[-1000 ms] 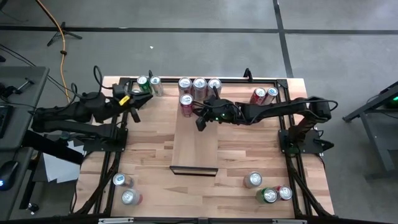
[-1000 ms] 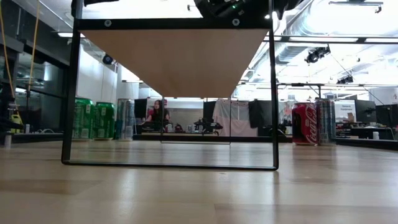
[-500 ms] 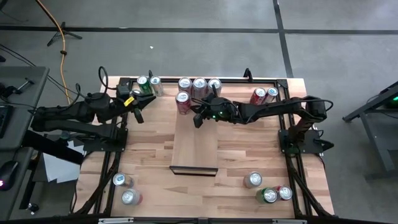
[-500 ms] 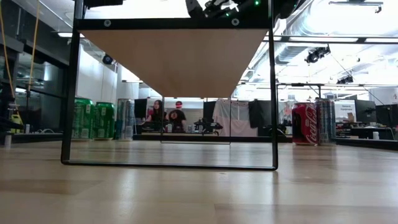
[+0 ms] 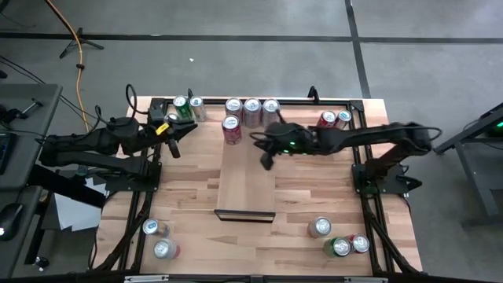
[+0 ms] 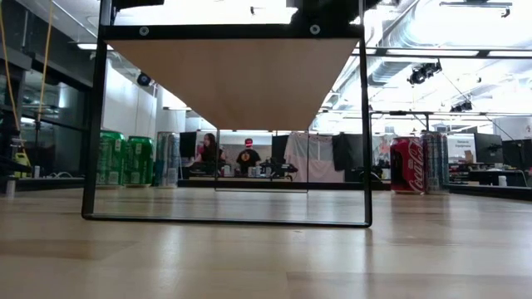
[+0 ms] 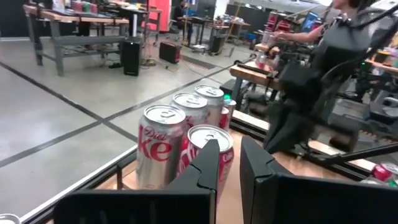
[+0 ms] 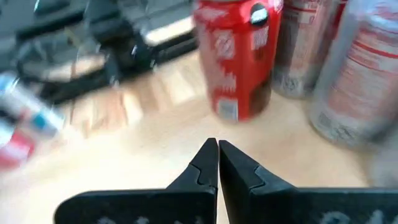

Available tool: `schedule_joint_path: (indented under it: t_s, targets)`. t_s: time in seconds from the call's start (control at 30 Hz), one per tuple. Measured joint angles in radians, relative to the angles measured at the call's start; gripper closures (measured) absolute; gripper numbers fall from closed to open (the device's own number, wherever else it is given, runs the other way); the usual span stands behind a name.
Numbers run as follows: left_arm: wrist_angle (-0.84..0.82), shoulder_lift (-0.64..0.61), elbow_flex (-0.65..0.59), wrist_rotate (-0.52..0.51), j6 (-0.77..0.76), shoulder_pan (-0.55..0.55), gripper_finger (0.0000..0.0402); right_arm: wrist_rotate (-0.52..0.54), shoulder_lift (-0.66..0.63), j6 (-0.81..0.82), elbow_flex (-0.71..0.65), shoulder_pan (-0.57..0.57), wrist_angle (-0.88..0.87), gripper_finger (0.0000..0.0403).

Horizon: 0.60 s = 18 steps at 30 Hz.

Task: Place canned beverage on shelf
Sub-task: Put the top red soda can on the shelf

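The shelf (image 5: 247, 181) is a pale board on a black frame in the table's middle; the low view shows its underside (image 6: 233, 83). A red can (image 5: 231, 126) (image 8: 236, 56) stands upright at the shelf's far left corner, next to three silver cans (image 5: 251, 106) (image 8: 360, 74). My right gripper (image 5: 266, 161) (image 8: 218, 152) hangs shut and empty above the shelf, nearer and to the right of the red can. My left gripper (image 5: 173, 145) (image 7: 229, 155) waits at the far left, level, pointing at the cans (image 7: 208, 134), with its fingers shut and nothing in it.
Green and silver cans (image 5: 185, 106) stand at the far left corner, red and silver ones (image 5: 334, 119) at the far right. More cans stand near the front left (image 5: 157, 240) and front right (image 5: 338, 240). People stand in the room beyond.
My right gripper has drawn back from the red can, going up and toward the table's right and near side over the shelf, rolling a little, still shut. The red can stays standing where it was.
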Motion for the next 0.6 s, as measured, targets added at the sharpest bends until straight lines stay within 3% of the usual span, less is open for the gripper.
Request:
schedule_joint_path:
  t_s: [0.33,0.6]
  targets:
    - [0.086,0.027,0.0,0.148,0.057,0.0,0.0402,0.12,-0.374,-0.053,0.0,0.159,-0.278,0.0403]
    - [0.208,0.076,0.0,0.206,0.124,0.0,0.0401,0.232,-0.467,-0.061,0.0,0.258,-0.289,0.0403]
